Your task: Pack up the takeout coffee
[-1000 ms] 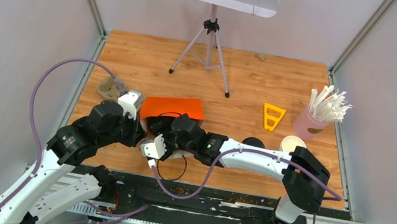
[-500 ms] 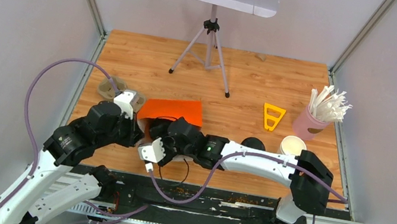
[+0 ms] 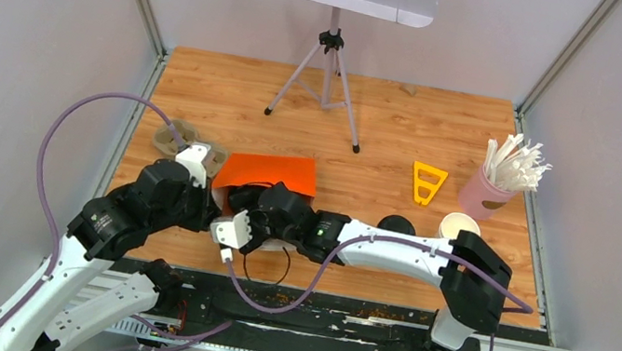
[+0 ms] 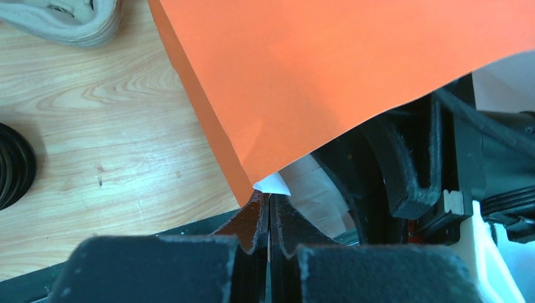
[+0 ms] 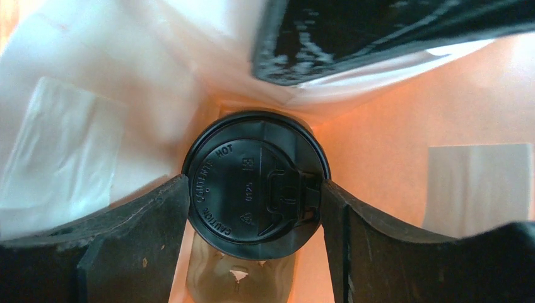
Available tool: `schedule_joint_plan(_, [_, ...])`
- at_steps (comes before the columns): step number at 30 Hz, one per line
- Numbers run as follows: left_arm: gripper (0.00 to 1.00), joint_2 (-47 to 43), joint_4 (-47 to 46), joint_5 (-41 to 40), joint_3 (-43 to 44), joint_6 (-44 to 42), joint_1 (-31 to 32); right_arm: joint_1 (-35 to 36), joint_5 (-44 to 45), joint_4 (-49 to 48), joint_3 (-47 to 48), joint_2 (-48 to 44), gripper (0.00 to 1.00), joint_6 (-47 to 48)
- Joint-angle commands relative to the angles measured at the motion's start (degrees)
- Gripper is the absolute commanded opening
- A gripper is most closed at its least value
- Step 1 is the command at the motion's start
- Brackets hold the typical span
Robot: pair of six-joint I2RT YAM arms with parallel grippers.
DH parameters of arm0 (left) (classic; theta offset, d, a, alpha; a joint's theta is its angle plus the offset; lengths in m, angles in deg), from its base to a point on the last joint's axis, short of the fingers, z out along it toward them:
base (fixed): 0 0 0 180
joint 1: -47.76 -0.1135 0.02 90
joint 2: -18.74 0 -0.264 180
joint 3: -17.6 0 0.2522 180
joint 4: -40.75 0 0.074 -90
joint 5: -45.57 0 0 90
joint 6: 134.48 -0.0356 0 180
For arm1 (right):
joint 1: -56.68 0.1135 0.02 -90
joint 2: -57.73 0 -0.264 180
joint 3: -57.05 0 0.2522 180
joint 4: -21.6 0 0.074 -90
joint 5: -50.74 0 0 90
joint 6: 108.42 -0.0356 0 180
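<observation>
Center frame: right gripper [image 5: 254,192] clamped across coffee cup [image 5: 240,281] inside orange bag [image 4: 340,63]; black lid [image 5: 243,170] embossed "CAUTION HOT". Lower center: left gripper [image 4: 269,211] pinched on bag edge.

The left claw [image 4: 269,211] is pinched fully closed on the edge of the orange bag [image 4: 347,63]. The right arm [image 3: 400,246] reaches leftward; the right claw [image 5: 255,202], spread wide, clasps a lidded cup [image 5: 252,177].
</observation>
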State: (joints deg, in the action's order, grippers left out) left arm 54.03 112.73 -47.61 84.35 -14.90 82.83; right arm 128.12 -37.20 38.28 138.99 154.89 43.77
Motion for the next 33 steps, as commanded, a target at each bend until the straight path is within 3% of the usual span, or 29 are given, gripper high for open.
schedule_joint_plan(1, [0.00,1.0,-2.4,2.0,1.8,1.1,0.2,-0.4,2.4,-9.8,-0.4,1.6,0.70,0.5])
schedule_joint_plan(12, [0.00,1.6,-2.7,1.5,2.0,1.6,0.2,-1.4,-1.1,-8.3,-2.7,0.4,0.70,1.6])
schedule_joint_plan(23, [0.00,1.0,-0.5,-4.0,4.2,2.4,0.2,-2.3,-4.8,-5.0,-2.3,0.3,0.70,2.9])
schedule_joint_plan(33, [0.00,-0.7,-0.4,-3.3,2.6,3.4,0.2,-2.6,-3.1,-5.1,-1.2,2.9,0.70,4.4])
